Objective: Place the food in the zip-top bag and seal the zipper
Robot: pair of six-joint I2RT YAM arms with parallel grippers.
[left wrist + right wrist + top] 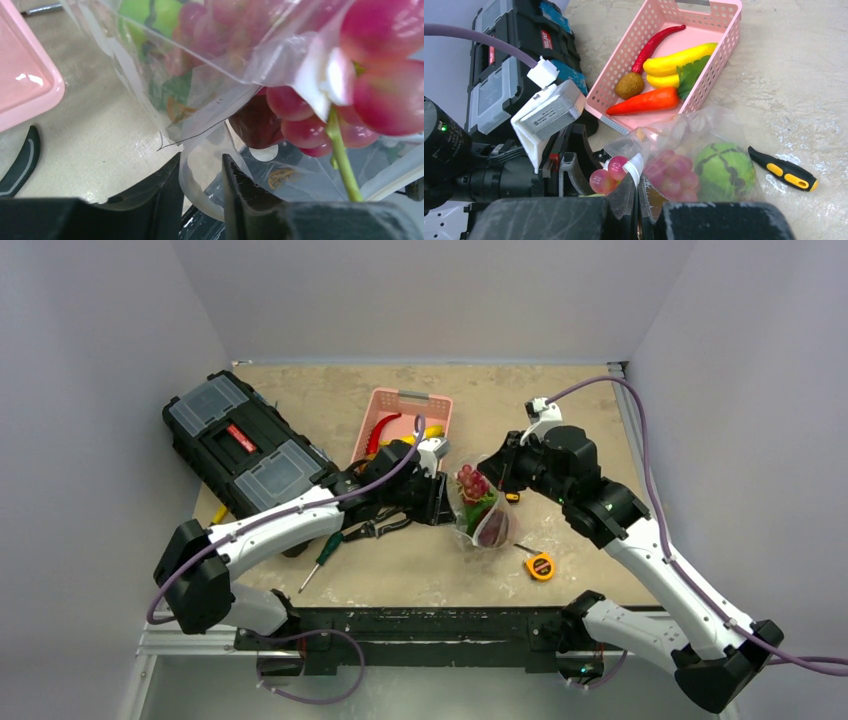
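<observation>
Midway across the tabletop [420,575], the zip-top bag [482,515] is lying crumpled, with grapes [472,483] bunching at its mouth.
Right fingers [625,195] are pressing shut on the zipper [636,167] at the bag's rim; left fingers [239,182] are standing partly apart around a fold of its film, and whether they are pinching it is unclear. Crumpled plastic is hiding the rest of that strip.

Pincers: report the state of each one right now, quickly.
Left pincer: open, jaws apart around a fold of the zip-top bag.
Right pincer: shut on the zip-top bag's mouth edge.
</observation>
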